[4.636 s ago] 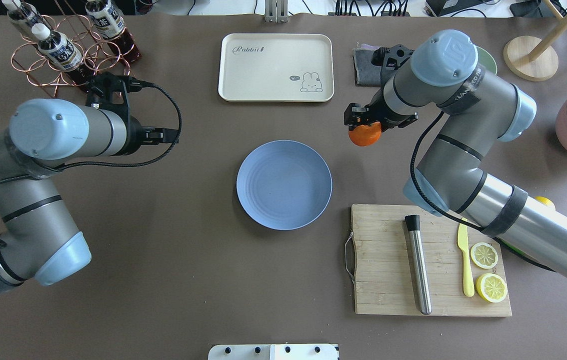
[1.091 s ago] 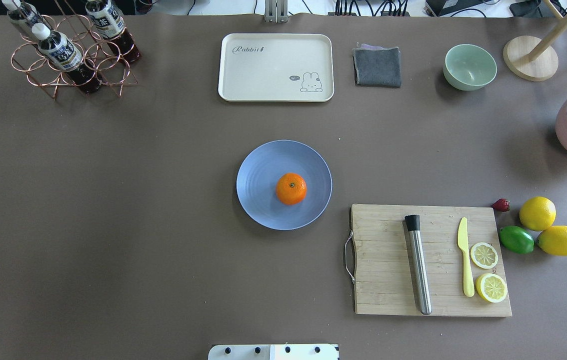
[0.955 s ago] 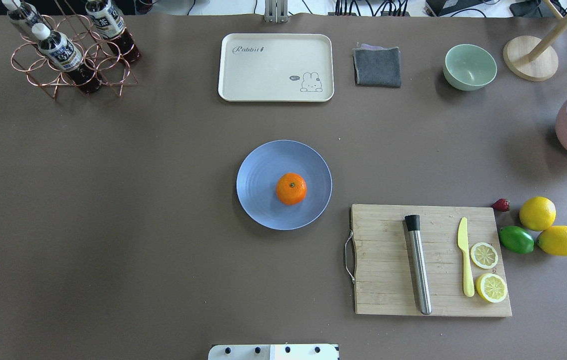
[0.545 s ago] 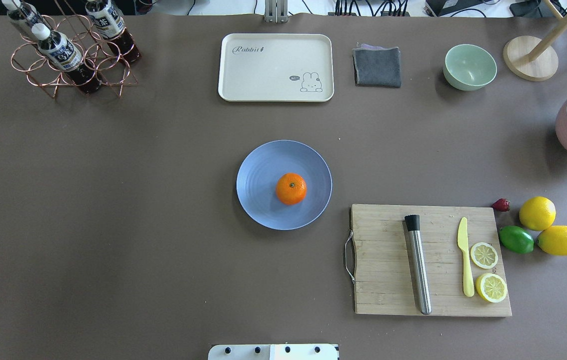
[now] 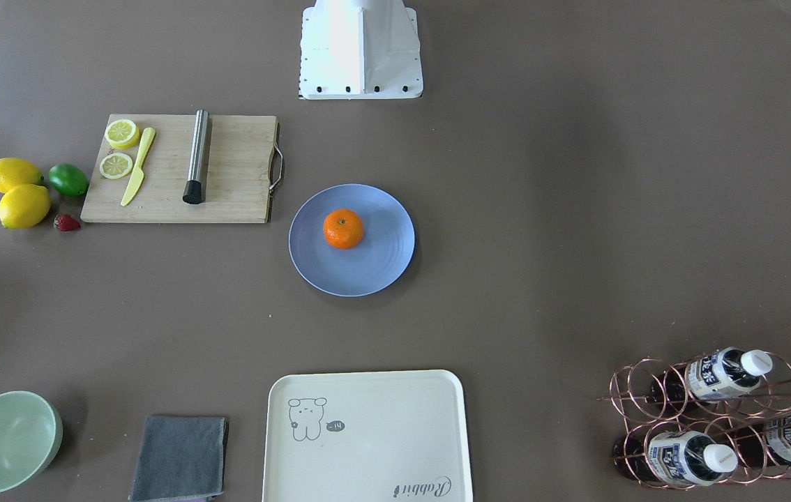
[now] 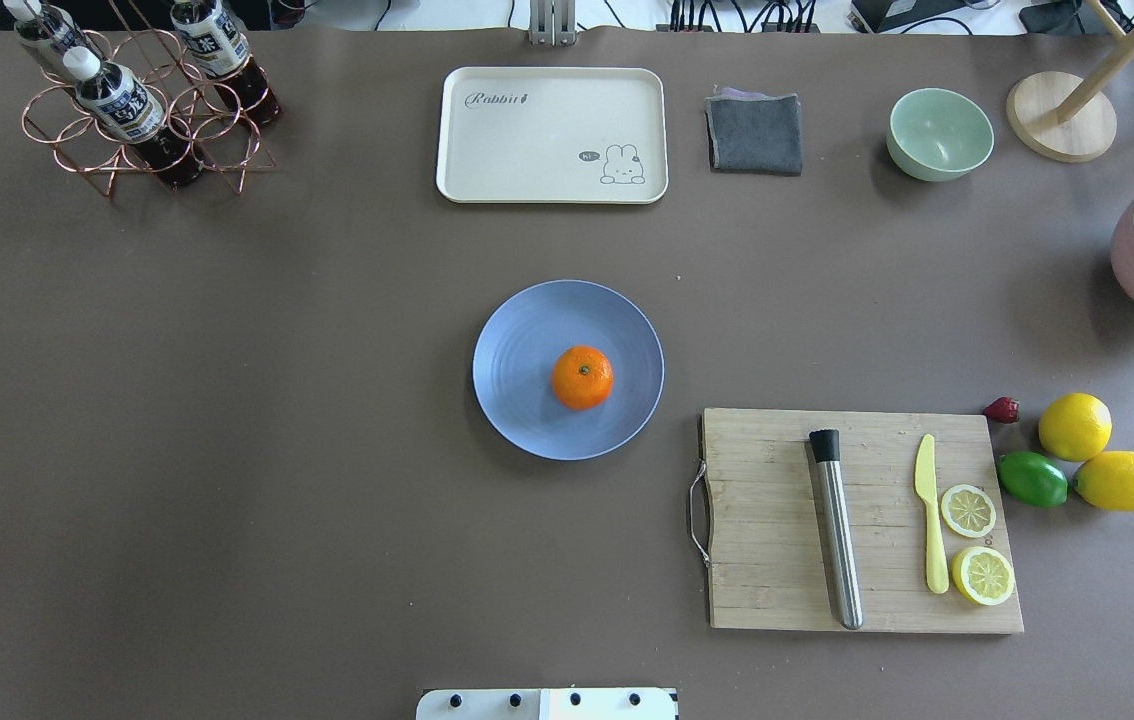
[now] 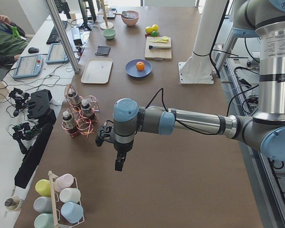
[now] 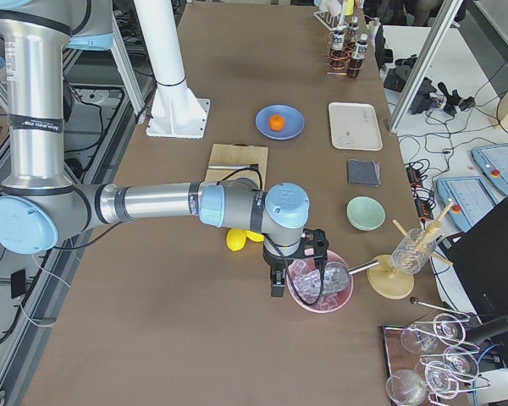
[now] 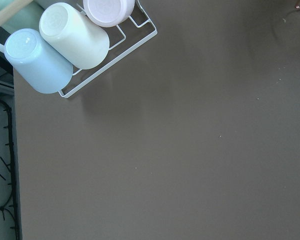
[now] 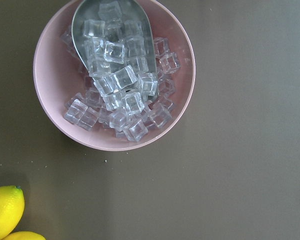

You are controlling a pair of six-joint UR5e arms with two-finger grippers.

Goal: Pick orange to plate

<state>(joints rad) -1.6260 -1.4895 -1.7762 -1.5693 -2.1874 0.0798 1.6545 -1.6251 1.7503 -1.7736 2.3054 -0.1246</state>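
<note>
A long table under a matte brown mat (image 6: 227,400) is filling the overhead view, with benches of tablets, keyboards and cables running along its far side. The grey-and-blue left arm (image 7: 194,121) is reaching over one table end above pastel cups (image 9: 75,37) in a white wire rack. The right arm (image 8: 152,203) is hanging at the other end over a pink bowl (image 10: 47,80) of ice cubes. The left gripper (image 7: 118,166) and right gripper (image 8: 276,288) are showing only small and dark from the side, so I cannot tell how their fingers are standing. A cream rectangular tray (image 6: 527,150) and a bamboo cutting board (image 6: 777,560) are lying well apart. The round matte periwinkle-blue plate (image 6: 527,400) is sitting mid-table, and the small round bright orange (image 6: 582,377) is resting on it, slightly off-centre, stem dimple up. Seconds ago both arms were over the table, the right gripper clamping the orange beside the plate; now the fruit is lying free, unmoved over the last second.
</note>
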